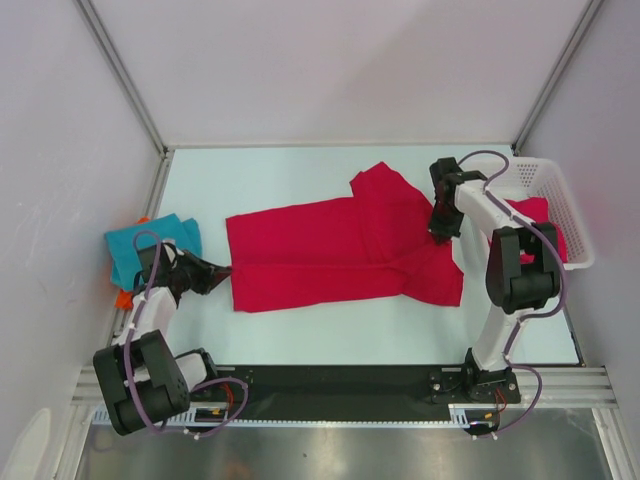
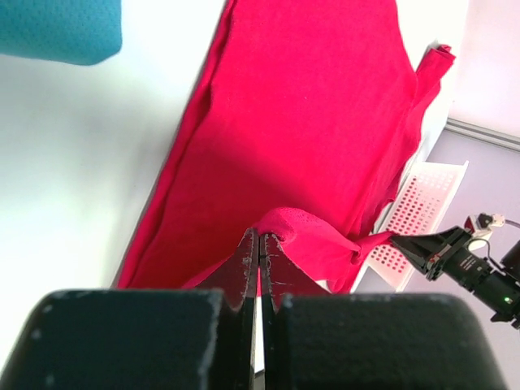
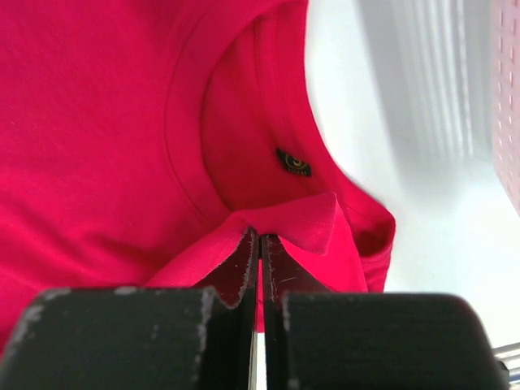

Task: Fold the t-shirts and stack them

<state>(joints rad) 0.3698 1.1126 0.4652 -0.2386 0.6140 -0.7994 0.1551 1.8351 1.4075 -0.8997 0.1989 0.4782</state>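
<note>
A crimson red t-shirt (image 1: 330,255) lies spread across the middle of the table, one sleeve pointing to the back. My left gripper (image 1: 222,270) is shut on its left edge, with a fold of red cloth (image 2: 296,231) bunched at the closed tips (image 2: 260,237). My right gripper (image 1: 441,230) is shut on the shirt at the neck opening; the collar (image 3: 292,223) with its small dark label (image 3: 292,162) sits just past the tips (image 3: 260,237). A folded teal t-shirt (image 1: 150,245) lies at the far left, with a bit of an orange one (image 1: 124,298) showing under it.
A white mesh basket (image 1: 548,182) stands at the back right and holds another red t-shirt (image 1: 540,215). The enclosure's grey walls close in the left, back and right. The black base rail (image 1: 340,385) runs along the near edge.
</note>
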